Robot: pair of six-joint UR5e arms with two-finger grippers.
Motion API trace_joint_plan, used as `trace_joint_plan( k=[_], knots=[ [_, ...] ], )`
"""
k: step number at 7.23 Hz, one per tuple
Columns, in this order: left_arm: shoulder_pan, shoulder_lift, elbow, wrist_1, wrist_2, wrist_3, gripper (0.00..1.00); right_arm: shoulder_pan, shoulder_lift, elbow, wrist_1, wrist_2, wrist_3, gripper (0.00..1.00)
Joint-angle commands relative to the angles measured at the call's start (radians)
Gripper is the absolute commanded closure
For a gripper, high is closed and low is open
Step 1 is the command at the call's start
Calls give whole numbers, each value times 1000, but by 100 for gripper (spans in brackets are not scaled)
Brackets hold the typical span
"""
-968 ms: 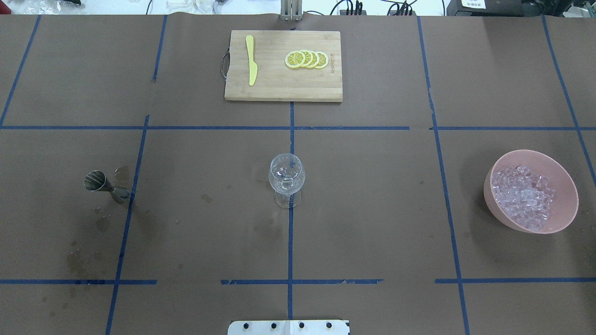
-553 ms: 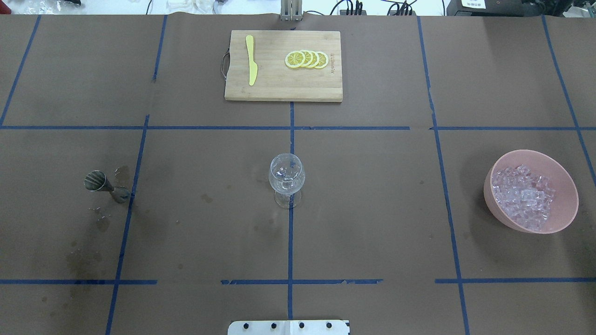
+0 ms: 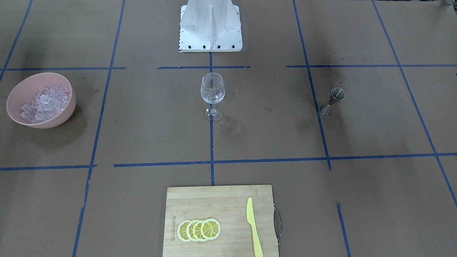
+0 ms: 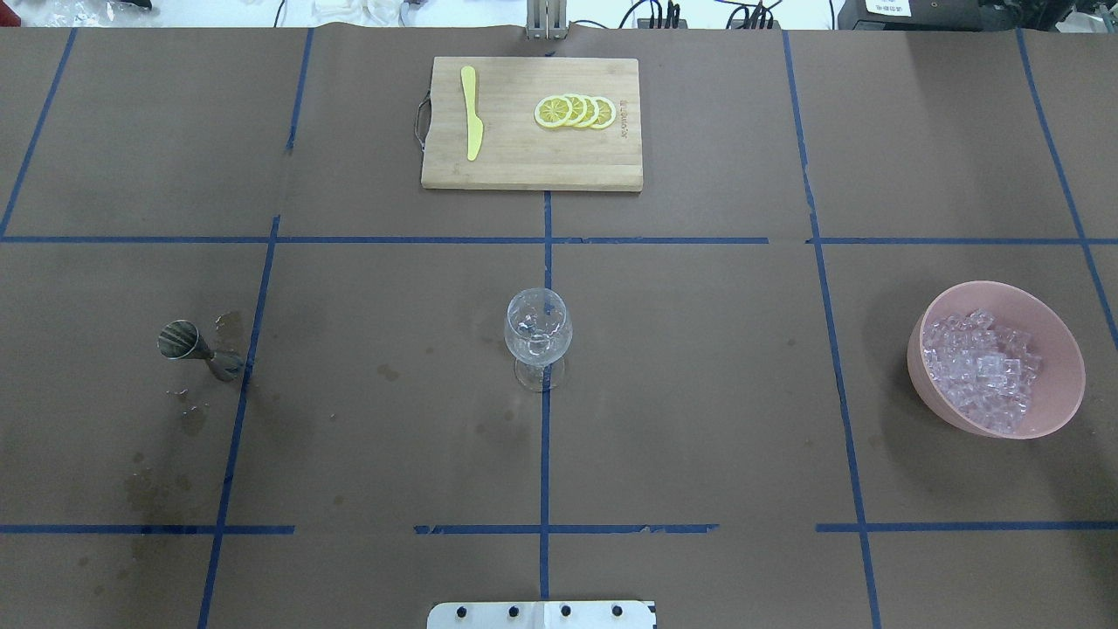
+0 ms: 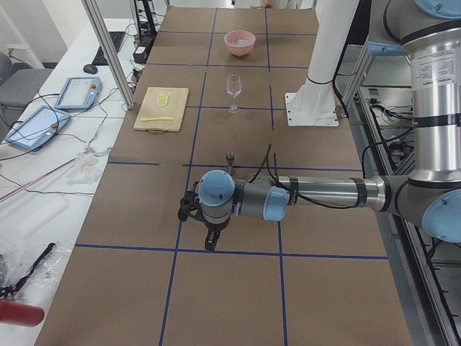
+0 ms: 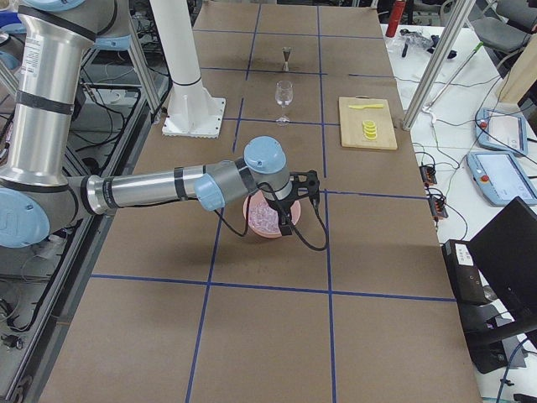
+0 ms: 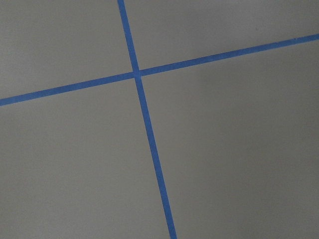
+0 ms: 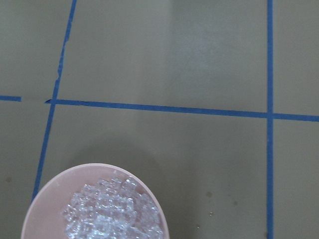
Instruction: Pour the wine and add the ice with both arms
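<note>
A clear stemmed glass (image 4: 538, 336) stands upright at the table's middle. The steel jigger (image 4: 188, 345) stands on the robot's left, and its upper cup looks empty. Ice (image 4: 983, 371) fills a pink bowl (image 4: 1070, 384) on the right. In the exterior left view my left gripper (image 5: 209, 244) points down over a tape cross, well short of the jigger (image 5: 230, 156). The right gripper (image 6: 287, 225) hangs at the near rim of the bowl (image 6: 262, 222) in the exterior right view. I cannot tell whether either is open. The right wrist view shows ice (image 8: 107, 214) below.
A wooden cutting board (image 4: 524, 170) at the far middle carries lemon slices (image 4: 576, 111) and a yellow knife (image 4: 472, 114). The white pedestal (image 3: 210, 25) stands at the robot's edge. Wet stains (image 4: 157, 489) mark the paper near the jigger.
</note>
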Motion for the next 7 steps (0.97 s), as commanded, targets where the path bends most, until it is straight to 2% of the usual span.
trace_joint_plan(
  k=[1, 2, 3, 4, 5, 6, 7],
  knots=[
    [0, -5, -5, -1, 0, 0, 0, -197, -66, 12, 268, -150, 294, 0],
    [0, -5, -5, -1, 0, 0, 0, -300, -71, 12, 337, -237, 419, 0],
    [0, -7, -7, -1, 0, 0, 0, -429, -72, 13, 357, -376, 441, 0],
    [0, -8, -8, -4, 0, 0, 0, -492, -74, 13, 359, -432, 470, 0],
    [0, -8, -5, -33, 0, 0, 0, -520, -75, 13, 359, -436, 499, 9],
    [0, -7, -2, -44, 0, 0, 0, -546, -87, 12, 359, -457, 501, 23],
    [0, -8, -5, -44, 0, 0, 0, -565, -95, 9, 359, -467, 501, 27]
  ],
)
